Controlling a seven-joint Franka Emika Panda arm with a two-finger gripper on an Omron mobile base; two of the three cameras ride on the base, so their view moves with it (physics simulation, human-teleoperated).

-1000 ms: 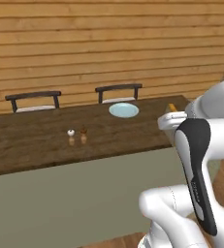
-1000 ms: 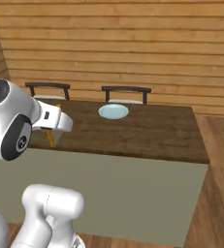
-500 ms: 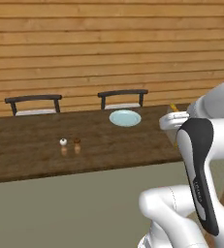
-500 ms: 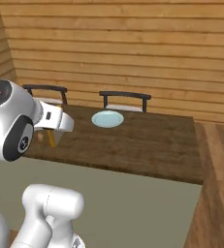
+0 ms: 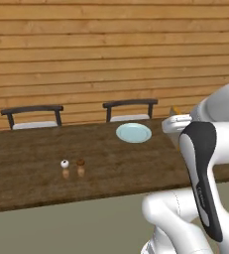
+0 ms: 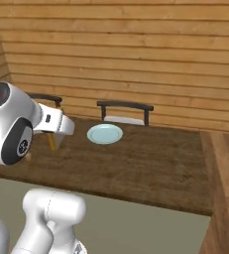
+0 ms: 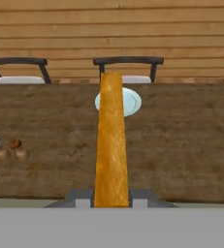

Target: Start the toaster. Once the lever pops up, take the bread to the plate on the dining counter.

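The arm is raised, forearm level. The gripper (image 7: 111,197) points forward, jaws clamped on the bread (image 7: 111,145)

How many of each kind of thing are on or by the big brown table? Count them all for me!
Plates: 1, the plate on the dining counter.
Shakers: 2, the white-topped shaker and the brown-topped shaker.
Chairs: 2, the left chair and the right chair behind the counter.
Bread slices: 1, the bread, held in the gripper.
Total: 6.
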